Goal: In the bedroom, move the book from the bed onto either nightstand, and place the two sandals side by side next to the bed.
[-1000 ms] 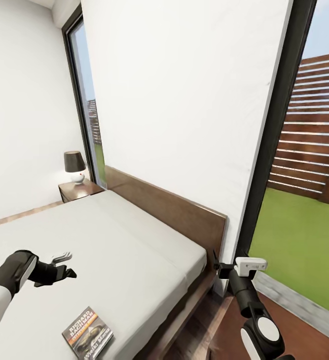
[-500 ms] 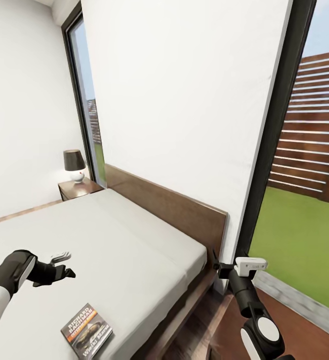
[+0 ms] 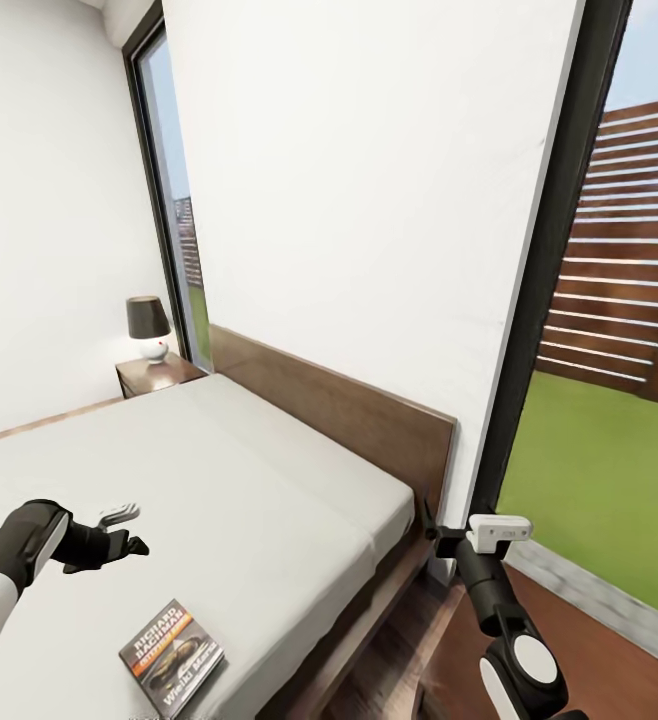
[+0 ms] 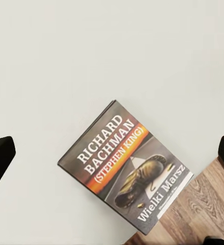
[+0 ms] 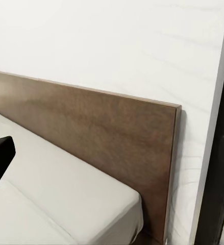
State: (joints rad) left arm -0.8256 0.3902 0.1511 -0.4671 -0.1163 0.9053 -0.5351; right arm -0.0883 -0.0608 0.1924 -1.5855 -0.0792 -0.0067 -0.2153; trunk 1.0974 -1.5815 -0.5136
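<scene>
Head view: left claw [image 3: 119, 535] hangs over the bed [image 3: 269, 480], spread wide and empty, book [image 3: 172, 658] flat near the mattress edge. Left wrist: book [image 4: 126, 168] between both fingertips. Right wrist: headboard [image 5: 106, 138], right claw's grip unclear

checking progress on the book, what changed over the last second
The left end effector crept slightly lower over the mattress, nearer the book, with nothing taken hold of. The whole view also shifted a little. The book, lamp and right end effector kept their places.
</scene>
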